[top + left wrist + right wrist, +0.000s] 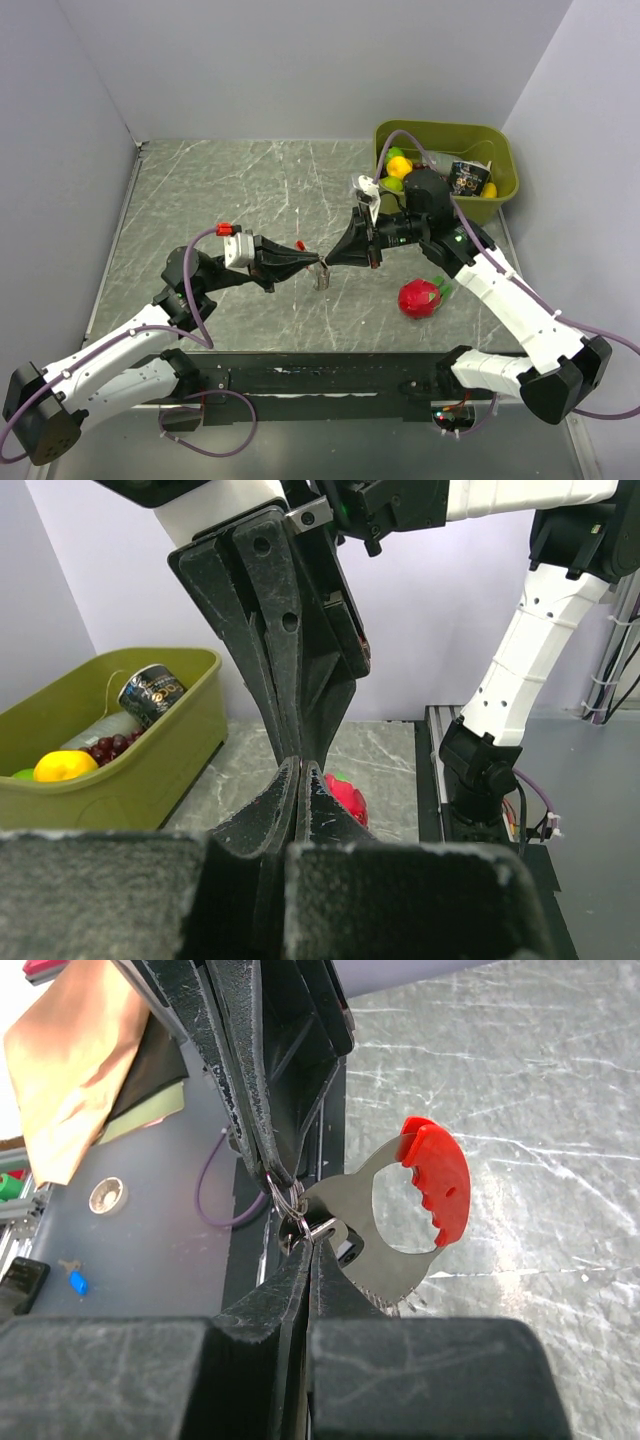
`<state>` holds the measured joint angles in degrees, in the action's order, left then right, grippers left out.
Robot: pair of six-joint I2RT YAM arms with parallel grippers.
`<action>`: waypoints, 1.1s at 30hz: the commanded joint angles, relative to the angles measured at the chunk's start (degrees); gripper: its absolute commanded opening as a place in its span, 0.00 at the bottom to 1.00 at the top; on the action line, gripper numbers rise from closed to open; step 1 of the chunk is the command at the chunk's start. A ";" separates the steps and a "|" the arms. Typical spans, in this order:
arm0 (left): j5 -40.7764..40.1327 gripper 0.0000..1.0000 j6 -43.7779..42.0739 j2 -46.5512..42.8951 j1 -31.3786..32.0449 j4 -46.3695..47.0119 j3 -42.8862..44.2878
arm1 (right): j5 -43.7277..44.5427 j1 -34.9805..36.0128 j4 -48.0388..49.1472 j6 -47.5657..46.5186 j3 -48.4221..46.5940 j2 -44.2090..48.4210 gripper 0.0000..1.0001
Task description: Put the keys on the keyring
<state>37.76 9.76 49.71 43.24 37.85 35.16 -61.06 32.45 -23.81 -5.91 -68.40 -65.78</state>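
My two grippers meet tip to tip above the middle of the table, the left gripper (pixel 312 263) coming from the left and the right gripper (pixel 334 259) from the right. In the right wrist view the keys (pixel 400 1260) show as a silvery jagged-edged plate with a curved red grip. My right gripper (pixel 312 1245) is shut on the tab at their end. The keyring (pixel 284 1196), a thin wire ring, sits at that tab, pinched in the shut left gripper (pixel 272 1172). The keys hang below the tips (pixel 322 276). In the left wrist view the left gripper (pixel 300 767) hides both keys and keyring.
A red fruit with green leaves (pixel 420 298) lies on the table right of the grippers, also seen past the left fingers (pixel 348 796). An olive-green bin (pixel 445 126) at the back right holds fruit and a can (pixel 150 692). Grey walls enclose the table.
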 commanded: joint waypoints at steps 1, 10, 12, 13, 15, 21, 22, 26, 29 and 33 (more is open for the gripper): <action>2.94 0.01 0.79 -1.11 0.35 6.19 3.08 | 3.75 -0.63 0.08 -1.12 0.11 1.87 0.05; 3.46 0.01 0.08 -1.55 0.35 3.90 3.34 | 5.95 -0.63 4.74 -0.33 2.57 8.91 0.55; 3.64 0.01 0.08 -1.55 0.35 3.73 3.34 | 4.99 -0.63 5.79 0.02 2.57 9.61 0.66; 3.55 0.01 0.08 -1.64 0.35 3.64 3.34 | 4.64 -0.72 6.23 0.89 2.57 9.62 0.70; 3.64 0.01 0.26 -1.64 0.35 3.99 3.25 | 2.54 -0.63 7.46 2.56 2.40 9.70 0.76; 3.90 0.01 1.05 -1.37 0.35 5.13 3.16 | -0.29 -0.54 13.96 7.39 3.88 9.00 0.75; 3.90 0.01 1.23 -1.37 0.35 5.48 3.16 | -0.73 -0.54 14.49 7.75 3.98 8.83 0.73; 4.78 0.01 1.58 -1.02 0.44 5.57 3.60 | -2.31 -0.46 18.17 10.13 5.03 7.42 0.64; 4.78 0.01 1.67 -0.93 0.44 5.49 3.78 | -3.01 -0.45 20.20 11.80 5.91 6.46 0.63; 4.52 0.01 1.75 -1.11 0.44 5.31 3.87 | -2.23 0.16 20.82 12.50 5.91 5.93 0.63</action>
<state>41.30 10.44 49.23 43.38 39.57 35.88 -62.50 32.21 -8.12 4.60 -62.22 -59.79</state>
